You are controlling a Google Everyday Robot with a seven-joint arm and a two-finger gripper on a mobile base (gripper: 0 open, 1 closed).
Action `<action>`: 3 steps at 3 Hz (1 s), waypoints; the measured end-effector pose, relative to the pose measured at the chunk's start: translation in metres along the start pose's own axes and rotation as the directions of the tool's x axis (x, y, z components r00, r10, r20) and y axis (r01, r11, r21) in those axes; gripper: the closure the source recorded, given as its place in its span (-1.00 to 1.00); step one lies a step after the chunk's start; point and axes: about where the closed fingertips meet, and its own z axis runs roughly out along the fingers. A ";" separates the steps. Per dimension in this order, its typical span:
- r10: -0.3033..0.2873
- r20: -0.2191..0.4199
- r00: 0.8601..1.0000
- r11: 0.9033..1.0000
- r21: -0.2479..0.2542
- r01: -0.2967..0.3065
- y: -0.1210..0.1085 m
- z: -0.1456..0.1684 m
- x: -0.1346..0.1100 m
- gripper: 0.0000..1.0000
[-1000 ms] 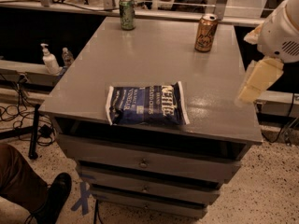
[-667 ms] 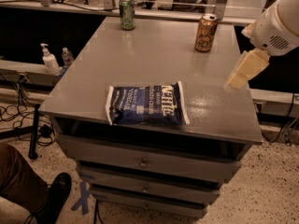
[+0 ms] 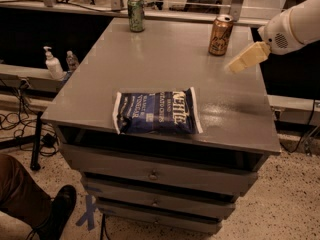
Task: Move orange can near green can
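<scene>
The orange can [image 3: 220,35] is slim and orange-brown, with dark markings and a silver top. It stands upright at the far right of the grey cabinet top [image 3: 165,69]. One green can [image 3: 135,14] stands far left, well apart. One blue chip bag [image 3: 157,112] lies near the front. The gripper [image 3: 247,57] hangs just right of the orange can; I cannot tell whether it is spread or closed.

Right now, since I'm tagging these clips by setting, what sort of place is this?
Likely a lab or office test space, not a home: a grey drawer cabinet serves as table, loose cables trail on the speckled floor, blue tape marks it. The gripper hovers beside the orange can, not touching it.
</scene>
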 end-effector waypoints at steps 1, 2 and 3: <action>0.001 0.000 1.000 1.000 -0.001 -0.001 0.000 0.001 0.000 -1.00; 0.067 0.064 0.996 0.997 0.018 -0.069 -0.013 0.016 -0.004 -1.00; 0.186 0.180 0.966 0.979 0.051 -0.198 -0.041 0.041 -0.003 -1.00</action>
